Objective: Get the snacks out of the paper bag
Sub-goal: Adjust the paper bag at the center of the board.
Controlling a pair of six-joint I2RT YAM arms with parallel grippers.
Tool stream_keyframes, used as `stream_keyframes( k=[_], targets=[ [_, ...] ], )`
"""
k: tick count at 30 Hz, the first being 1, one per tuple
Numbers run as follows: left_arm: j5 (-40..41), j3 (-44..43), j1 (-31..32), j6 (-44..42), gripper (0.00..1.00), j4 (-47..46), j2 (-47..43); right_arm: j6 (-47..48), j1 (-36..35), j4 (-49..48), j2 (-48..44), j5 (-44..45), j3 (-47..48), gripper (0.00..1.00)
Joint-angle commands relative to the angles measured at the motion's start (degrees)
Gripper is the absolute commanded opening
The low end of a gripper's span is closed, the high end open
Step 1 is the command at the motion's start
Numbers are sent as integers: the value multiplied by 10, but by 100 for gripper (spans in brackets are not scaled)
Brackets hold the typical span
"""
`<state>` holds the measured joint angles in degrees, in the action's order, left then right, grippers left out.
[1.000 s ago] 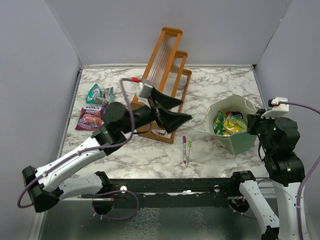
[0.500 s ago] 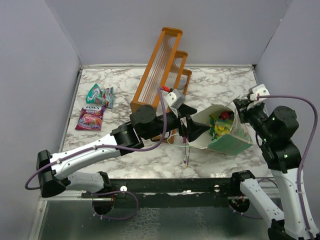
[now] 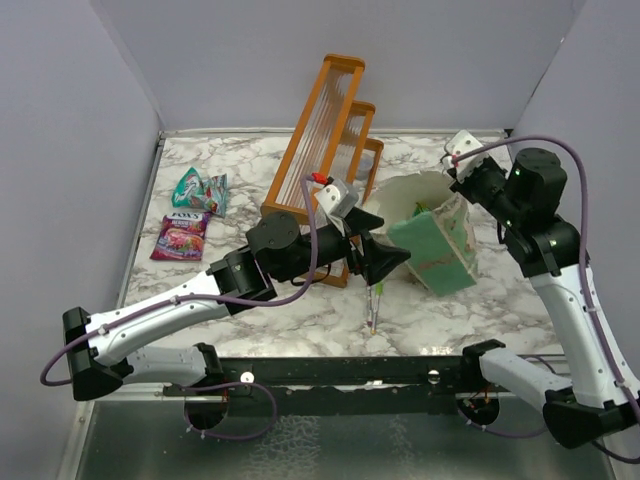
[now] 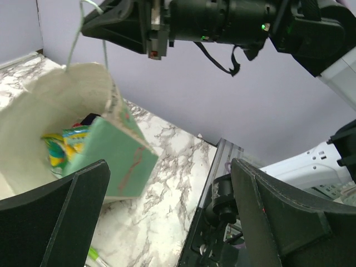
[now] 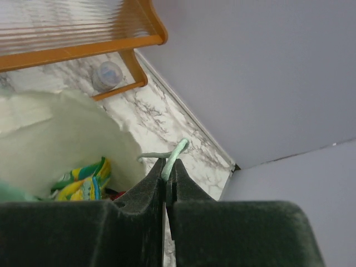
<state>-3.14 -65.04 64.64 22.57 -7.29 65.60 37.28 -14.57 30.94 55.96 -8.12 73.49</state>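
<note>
- Right end effector [image 5: 165,167]: fingers pinched tight on the cord handle [image 5: 177,150] of the paper bag [image 3: 437,250].
- Left end effector [image 3: 385,245]: jaws wide apart, nothing between them, just beside the bag's mouth.
- Bag tipped over, mouth facing the left arm; cannot tell if its base touches the counter [image 3: 250,160].
- Green and yellow snacks [image 4: 65,146] sit deep inside the bag.
- Two loose packets [image 3: 190,212] lie at the counter's far left, well apart from the bag.
- Orange rack [image 3: 325,130] behind the left arm; marker pens [image 3: 374,305] on the counter near it.
</note>
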Motion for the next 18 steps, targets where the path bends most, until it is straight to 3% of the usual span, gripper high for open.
stream_keyframes(
  k=[1, 8, 11, 15, 18],
  targets=[
    [11, 13, 3, 19, 93, 8, -17, 128, -13, -40, 28, -23, 45, 1],
    [17, 18, 4, 28, 93, 22, -33, 225, -13, -24, 61, -38, 67, 1],
    [22, 18, 3, 28, 93, 28, -42, 222, -13, -2, 48, -75, 61, 1],
    [33, 17, 4, 27, 93, 44, -43, 134, -13, -26, 1, -79, 26, 1],
    [44, 14, 4, 31, 93, 47, -39, -30, -13, -80, -37, 32, -5, 2]
  ],
)
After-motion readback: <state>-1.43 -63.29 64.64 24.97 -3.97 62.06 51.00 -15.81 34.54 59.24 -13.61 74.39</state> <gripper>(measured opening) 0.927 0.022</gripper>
